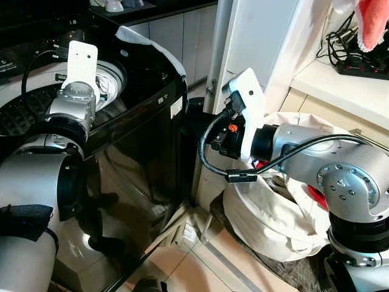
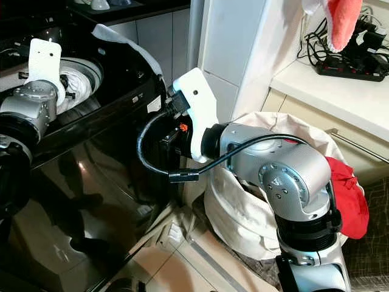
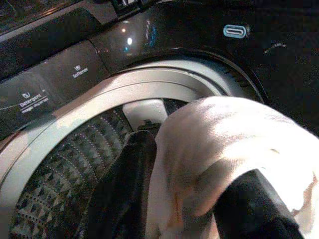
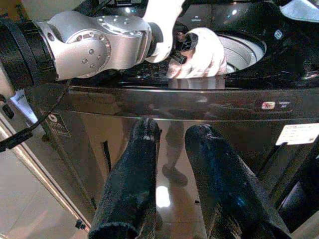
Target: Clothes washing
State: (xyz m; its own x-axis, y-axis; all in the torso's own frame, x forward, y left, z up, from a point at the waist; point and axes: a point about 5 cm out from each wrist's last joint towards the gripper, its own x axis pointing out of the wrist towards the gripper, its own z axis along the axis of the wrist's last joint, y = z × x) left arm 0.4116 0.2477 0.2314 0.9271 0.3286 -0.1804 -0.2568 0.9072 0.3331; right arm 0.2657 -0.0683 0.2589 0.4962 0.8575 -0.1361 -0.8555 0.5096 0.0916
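A black top-loading washing machine (image 1: 140,140) stands with its lid up and its grey drum rim (image 3: 99,94) exposed. My left gripper (image 3: 194,162) hangs over the drum opening, shut on a white cloth (image 3: 224,144) that bulges between its two black fingers. The same cloth (image 4: 199,52) shows in the right wrist view, held above the drum. My right gripper (image 4: 173,130) hovers beside the washer's glossy front corner, its fingers a narrow gap apart with nothing between them. Behind my right arm sits a white laundry bag (image 1: 273,213) holding a red garment (image 2: 346,194).
A white cabinet post (image 1: 243,36) stands just right of the washer. A counter (image 1: 340,85) to the right carries a black power strip (image 1: 358,64) and cables, with a pink cloth (image 2: 343,21) hanging above. Tiled floor (image 1: 200,267) lies below.
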